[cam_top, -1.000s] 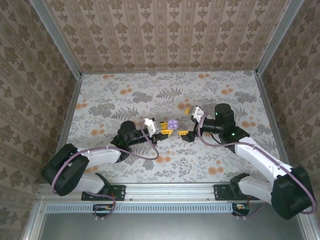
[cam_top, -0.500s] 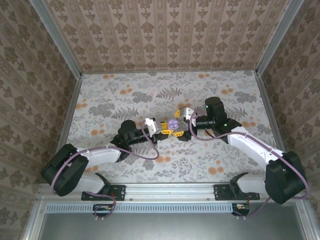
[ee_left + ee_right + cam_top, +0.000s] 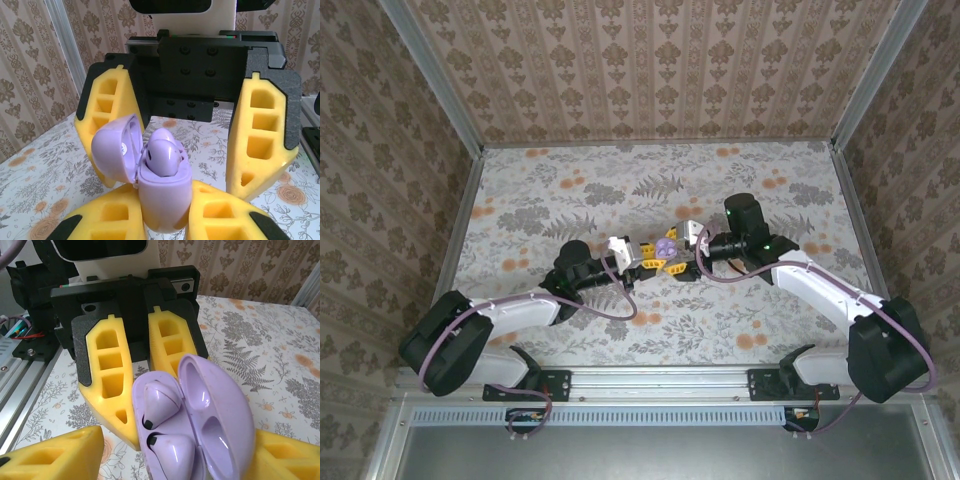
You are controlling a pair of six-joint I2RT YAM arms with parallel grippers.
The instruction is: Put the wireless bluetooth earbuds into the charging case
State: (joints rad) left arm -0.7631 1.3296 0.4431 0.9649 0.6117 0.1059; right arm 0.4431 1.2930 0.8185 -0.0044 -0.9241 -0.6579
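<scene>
Right wrist view: both earbuds (image 3: 161, 397) appear seated in the open purple charging case (image 3: 220, 445), clamped by the left gripper (image 3: 162, 205) at mid-table (image 3: 570, 190) — only the lid (image 3: 215, 400) is left to shut. The right gripper (image 3: 683, 252), further right a second ago, now straddles the case, jaws part-open, holding nothing.

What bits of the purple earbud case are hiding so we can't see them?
Right wrist view: charging case lower end cut off by the bottom edge; earbuds partly sunk inside.
Left wrist view: case's sides covered by jaws of the left gripper.
Top view: earbuds too small to count.
</scene>
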